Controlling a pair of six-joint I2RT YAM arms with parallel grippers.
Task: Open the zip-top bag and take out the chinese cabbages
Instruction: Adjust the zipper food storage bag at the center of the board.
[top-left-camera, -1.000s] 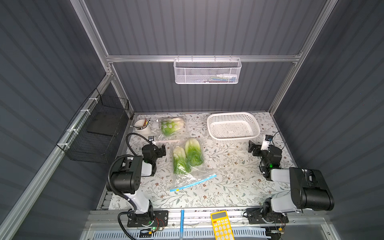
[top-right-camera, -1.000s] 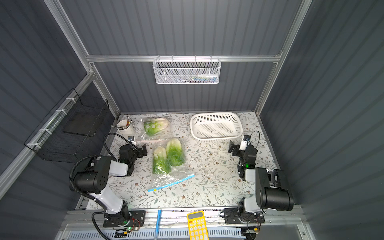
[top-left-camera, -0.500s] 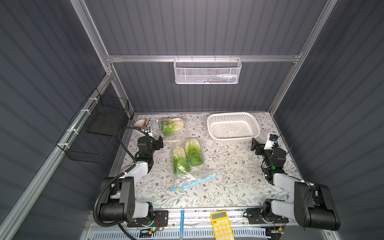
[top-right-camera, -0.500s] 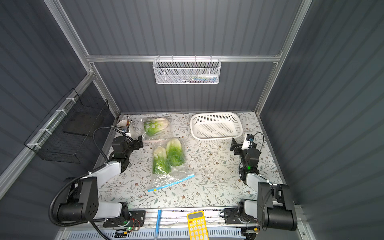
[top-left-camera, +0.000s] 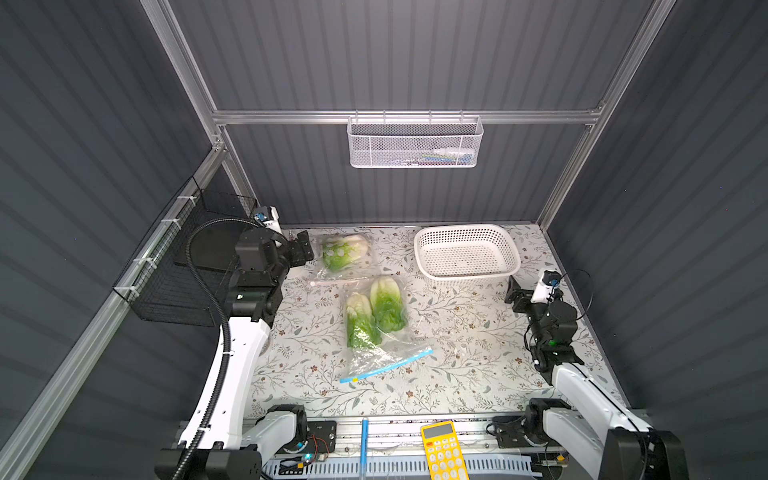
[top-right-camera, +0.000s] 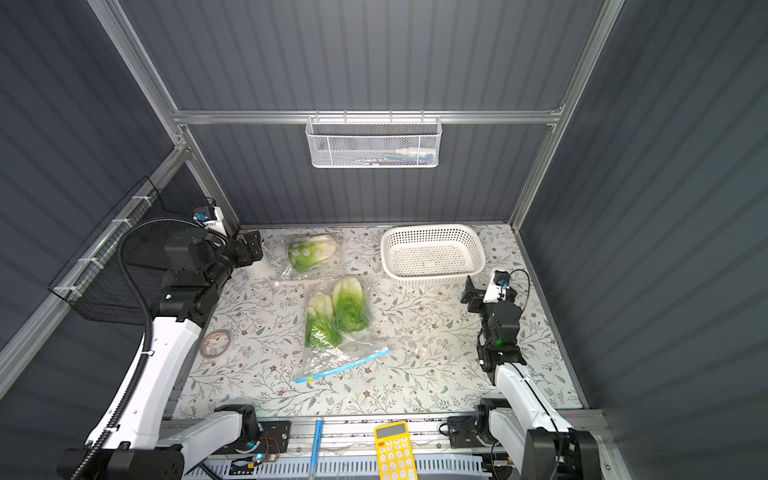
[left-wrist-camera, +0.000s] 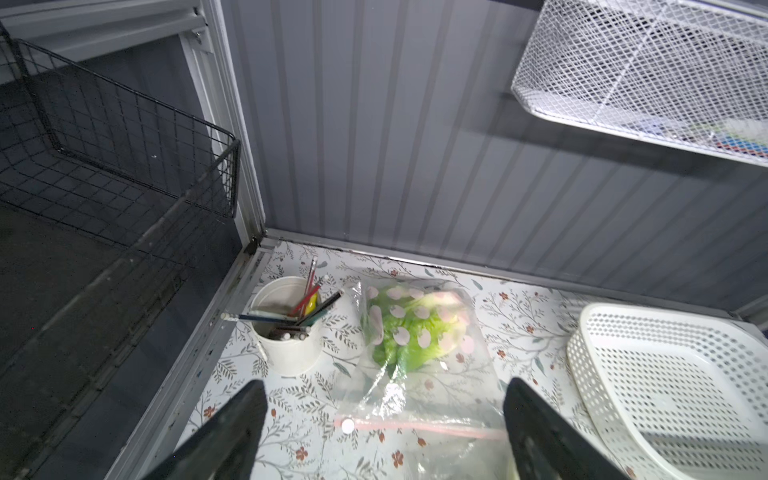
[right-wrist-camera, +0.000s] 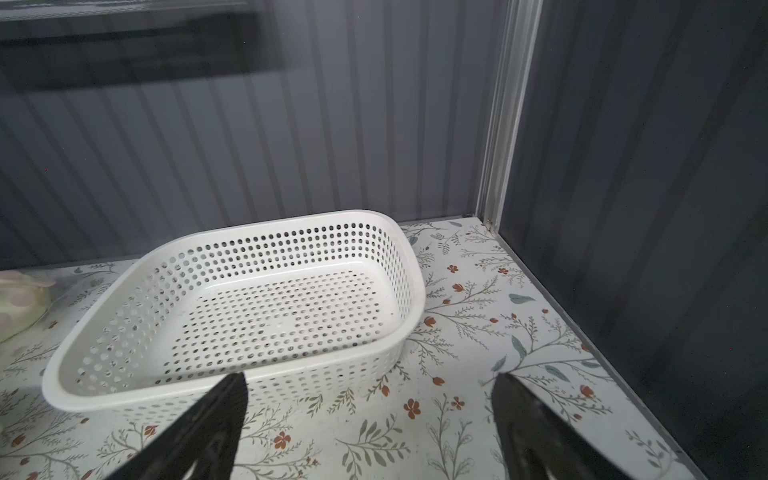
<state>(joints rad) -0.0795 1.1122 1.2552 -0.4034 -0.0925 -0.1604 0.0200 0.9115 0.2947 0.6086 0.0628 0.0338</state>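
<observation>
A clear zip-top bag with a blue zip (top-left-camera: 386, 365) lies flat mid-table, holding two chinese cabbages (top-left-camera: 361, 322) (top-left-camera: 388, 305) side by side, also seen in the other top view (top-right-camera: 336, 311). A second, dotted bag with a pink zip (left-wrist-camera: 415, 427) lies further back with one cabbage (left-wrist-camera: 411, 332) inside. My left gripper (top-left-camera: 301, 251) hovers open at the back left, just left of that dotted bag (top-left-camera: 345, 253); in the left wrist view my left gripper (left-wrist-camera: 384, 386) has nothing between its jaws. My right gripper (top-left-camera: 517, 295) is open and empty, far right of both bags.
A white perforated basket (top-left-camera: 465, 274) stands at the back right, just beyond my right gripper (right-wrist-camera: 369, 376). A white pencil cup (left-wrist-camera: 286, 345) sits in the back left corner. A black wire basket (top-left-camera: 178, 266) hangs left, a tape roll (top-right-camera: 216, 343) lies by the left arm, a yellow calculator (top-left-camera: 442, 451) at the front.
Both arms have unfolded from near the table and risen. The left gripper has moved back toward the dotted bag, the right one mostly just up. The bags have not moved.
</observation>
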